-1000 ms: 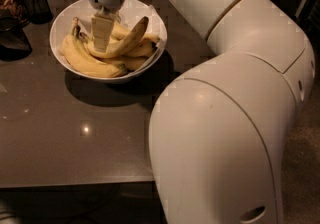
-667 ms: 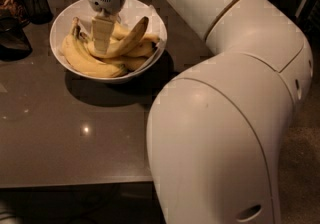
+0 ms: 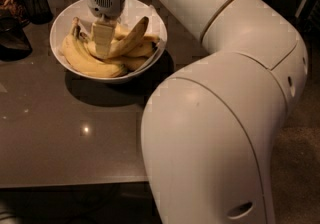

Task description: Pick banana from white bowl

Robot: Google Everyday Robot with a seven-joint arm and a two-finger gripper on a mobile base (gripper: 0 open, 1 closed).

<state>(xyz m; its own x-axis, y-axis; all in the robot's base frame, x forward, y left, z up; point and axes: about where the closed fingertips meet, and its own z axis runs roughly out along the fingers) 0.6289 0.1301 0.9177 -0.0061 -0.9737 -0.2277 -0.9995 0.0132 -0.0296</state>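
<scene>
Pincer (image 3: 102, 43) is down in the white bowl (image 3: 150, 60) near the surface (image 3: 65, 133) far-left corner, right among the banana bunch (image 3: 90, 60). Can't tell if it's clamped yet. Bananas look unlifted, so the pick's still to do, I'd say.

No text, label, brand, number or sign can be read on anything here. The arm (image 3: 235, 48) shell is plain, as are the bowl (image 3: 145, 11), the bananas (image 3: 90, 63) and the counter (image 3: 60, 138). The claw (image 3: 102, 48), also unmarked, is down inside the bowl among the bananas.
</scene>
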